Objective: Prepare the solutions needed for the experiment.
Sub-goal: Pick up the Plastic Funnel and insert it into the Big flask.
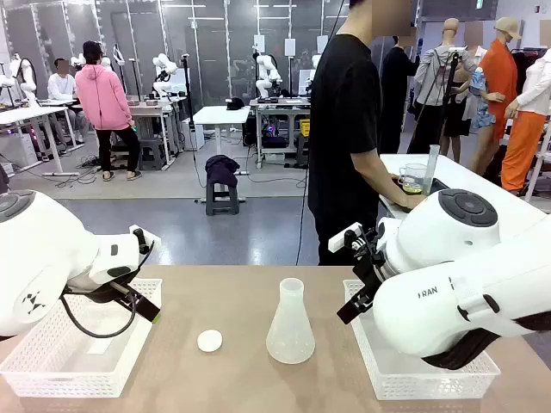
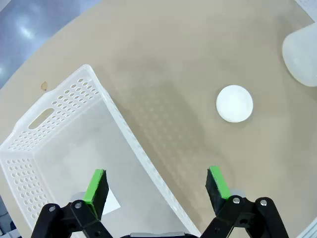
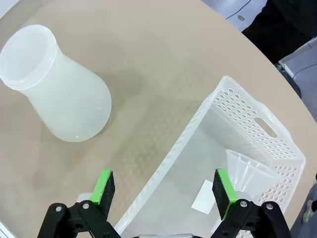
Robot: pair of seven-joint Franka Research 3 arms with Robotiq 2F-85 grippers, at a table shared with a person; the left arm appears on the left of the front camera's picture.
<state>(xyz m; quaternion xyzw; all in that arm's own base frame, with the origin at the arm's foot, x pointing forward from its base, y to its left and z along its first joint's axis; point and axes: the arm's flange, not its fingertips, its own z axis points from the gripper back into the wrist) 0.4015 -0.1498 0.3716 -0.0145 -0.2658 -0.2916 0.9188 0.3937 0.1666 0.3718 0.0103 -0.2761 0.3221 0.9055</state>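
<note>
Right gripper [image 3: 166, 184], left gripper [image 2: 156, 184]: both open, empty. Conical flask [image 1: 290, 325]: light, slick plastic, possibly empty; you grip its narrow neck. Stopper [image 1: 209, 341] near it.

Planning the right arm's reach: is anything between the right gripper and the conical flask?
Nothing visible. The open right gripper hovers above the basket wall; bare table separates that from the conical flask.
</note>
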